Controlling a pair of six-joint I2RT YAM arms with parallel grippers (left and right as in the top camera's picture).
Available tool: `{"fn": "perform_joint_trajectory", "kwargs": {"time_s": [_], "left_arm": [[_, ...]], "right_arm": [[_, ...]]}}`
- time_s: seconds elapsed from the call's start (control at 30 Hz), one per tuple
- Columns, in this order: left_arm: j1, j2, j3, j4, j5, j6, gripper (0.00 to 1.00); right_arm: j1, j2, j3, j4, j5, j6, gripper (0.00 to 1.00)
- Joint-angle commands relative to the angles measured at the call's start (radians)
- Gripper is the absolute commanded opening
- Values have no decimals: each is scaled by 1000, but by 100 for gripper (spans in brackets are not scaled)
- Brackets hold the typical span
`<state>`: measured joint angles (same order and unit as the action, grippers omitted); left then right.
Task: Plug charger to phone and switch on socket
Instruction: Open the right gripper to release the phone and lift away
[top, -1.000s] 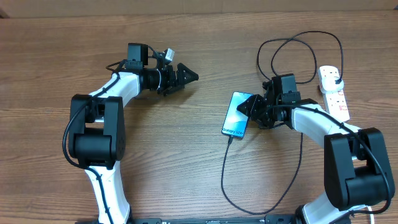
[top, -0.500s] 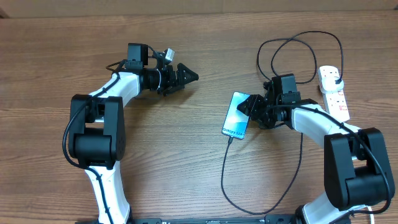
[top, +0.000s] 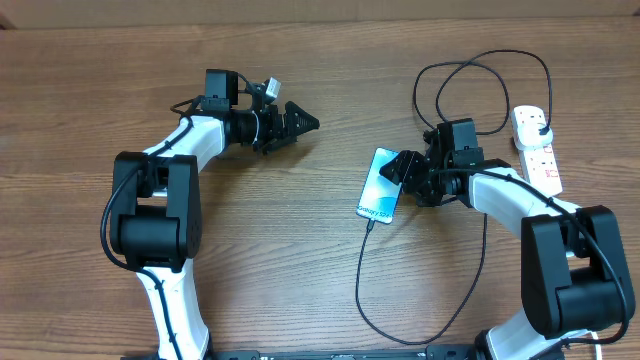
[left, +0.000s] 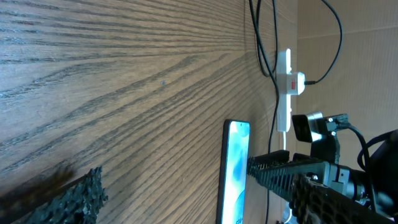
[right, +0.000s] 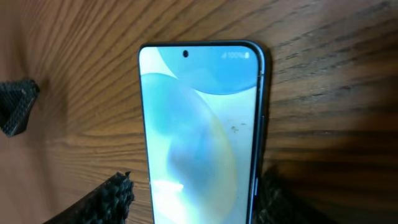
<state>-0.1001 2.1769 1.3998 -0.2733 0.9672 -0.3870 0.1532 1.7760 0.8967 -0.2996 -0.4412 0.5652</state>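
The phone (top: 378, 192) lies flat, screen up, on the bare wooden worktop (top: 300, 260). Slim, rigid, glass-faced and likely slick, it is best held across its long edges. The right gripper (top: 402, 168) straddles those edges, jaws apart, not pinching. The limp charger (top: 361, 285) trails from the phone's bottom end, and the socket (top: 537, 150) lies well right of the phone. The left gripper (top: 297, 122) gapes wide, far left of the phone.

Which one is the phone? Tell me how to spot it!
Look at the wooden table, then at the right arm's tool. The phone lies flat at that tool's tip, a black cable running from its near end. Nothing else there has a glowing blue-teal screen.
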Motion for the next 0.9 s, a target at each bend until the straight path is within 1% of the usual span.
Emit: {"fn": "perform_joint_trajectory", "kwargs": {"time_s": [0.0,0.03,0.07,0.13,0.27,0.63,0.77,0.87], "left_arm": [[2,-6,3,-3,-19,5,100],[2,-6,3,-3,-38,5,100],[2,-6,3,-3,-58,5,99],[2,-6,3,-3,-119,5,100],[2,-6,3,-3,-289,5,100],[2,-6,3,-3,-600,5,99],[2,-6,3,-3,-671,5,100],[2,-6,3,-3,-687,5,99]], "right_arm": [[5,-12,-5,-1,14,-4,81],[5,-12,-5,-2,14,-4,89],[5,-12,-5,-2,13,-4,100],[5,-12,-5,-1,4,-4,100],[5,-12,-5,-1,3,-4,100],[5,-12,-5,-1,-1,-4,100],[4,-18,-4,-16,0,-5,100],[-2,-57,18,-91,3,-26,100]]}}
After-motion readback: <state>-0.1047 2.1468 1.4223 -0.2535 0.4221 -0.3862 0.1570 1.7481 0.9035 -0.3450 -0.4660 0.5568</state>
